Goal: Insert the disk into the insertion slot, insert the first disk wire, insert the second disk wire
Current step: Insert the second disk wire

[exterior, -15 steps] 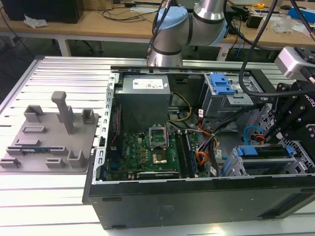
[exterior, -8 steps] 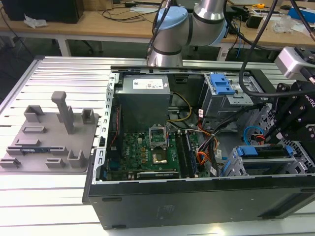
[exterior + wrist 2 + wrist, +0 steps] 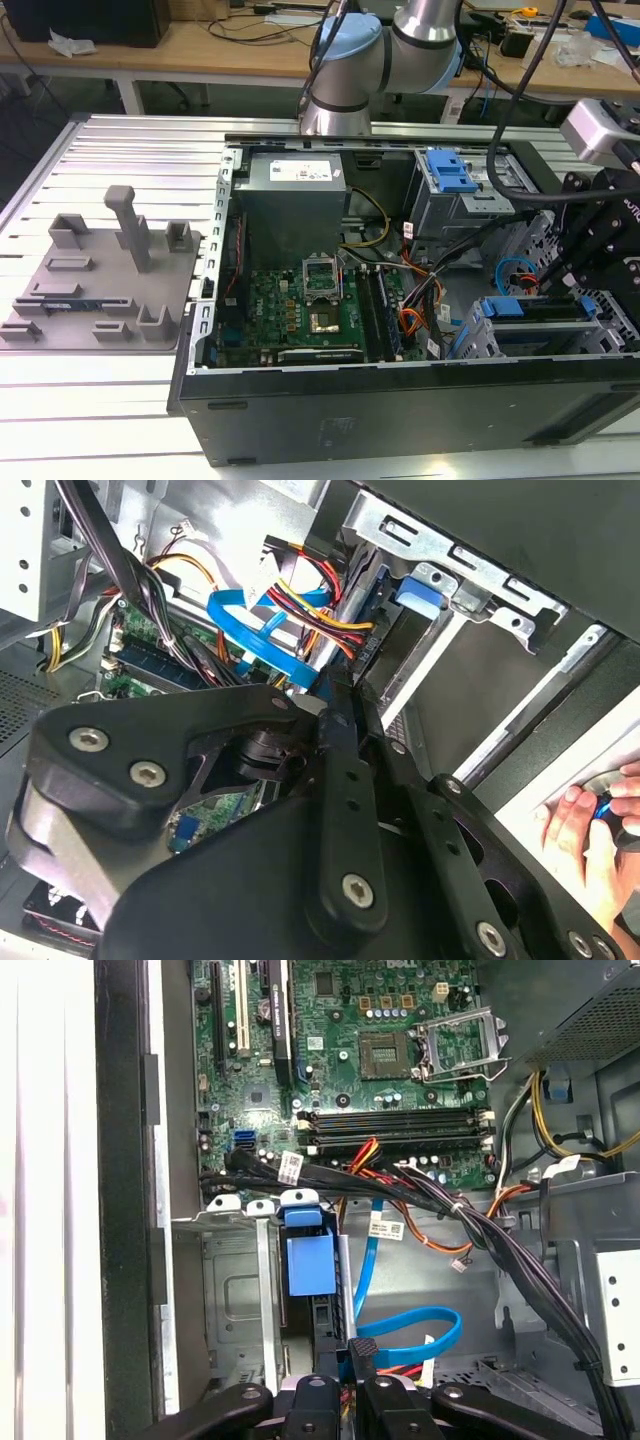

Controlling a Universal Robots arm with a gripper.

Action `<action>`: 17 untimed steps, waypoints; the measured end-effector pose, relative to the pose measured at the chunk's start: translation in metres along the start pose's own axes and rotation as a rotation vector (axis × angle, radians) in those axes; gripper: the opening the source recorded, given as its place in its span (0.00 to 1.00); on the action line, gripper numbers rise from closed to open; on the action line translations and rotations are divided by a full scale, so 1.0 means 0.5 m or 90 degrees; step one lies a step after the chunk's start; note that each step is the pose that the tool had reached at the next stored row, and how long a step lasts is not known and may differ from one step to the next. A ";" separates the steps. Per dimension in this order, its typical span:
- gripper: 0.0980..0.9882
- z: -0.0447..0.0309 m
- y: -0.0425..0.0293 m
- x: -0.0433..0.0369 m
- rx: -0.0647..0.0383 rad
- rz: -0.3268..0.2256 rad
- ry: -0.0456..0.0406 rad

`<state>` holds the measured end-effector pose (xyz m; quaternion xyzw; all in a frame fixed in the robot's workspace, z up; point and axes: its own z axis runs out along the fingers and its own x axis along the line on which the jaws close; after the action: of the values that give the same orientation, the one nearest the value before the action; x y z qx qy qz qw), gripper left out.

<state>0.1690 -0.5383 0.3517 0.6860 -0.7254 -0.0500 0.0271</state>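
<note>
Exterior view: open computer case (image 3: 400, 400) lies on ribbed tabletop (image 3: 120, 150), motherboard (image 3: 300, 300) exposed. Arm (image 3: 400, 40) reaches over to the exterior view's right, tool (image 3: 590, 260) above insertion slot (image 3: 470, 345). Disk (image 3: 520, 310) with blue caddy sits in slot. Cannot tell tool's opening or hold. Blue wire (image 3: 400, 1325) near tool in first wrist view.

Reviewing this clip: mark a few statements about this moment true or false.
1. The computer case lies open with its motherboard exposed. True.
2. The pincer hangs over the grey fixture plate outside the case. False: it is inside the case, at its end on the exterior view's right.
3. A flat blue cable loops inside the case close to the pincer. True.
4. No person is near the case. False: a hand is at its edge in the second wrist view.
</note>
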 end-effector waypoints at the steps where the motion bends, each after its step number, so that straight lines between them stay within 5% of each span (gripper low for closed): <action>1: 0.07 0.000 0.000 0.000 0.000 0.000 0.0001; 17: 0.07 0.012 -0.001 0.001 0.000 -0.004 0.0009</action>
<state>0.1690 -0.5384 0.3456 0.6885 -0.7231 -0.0494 0.0273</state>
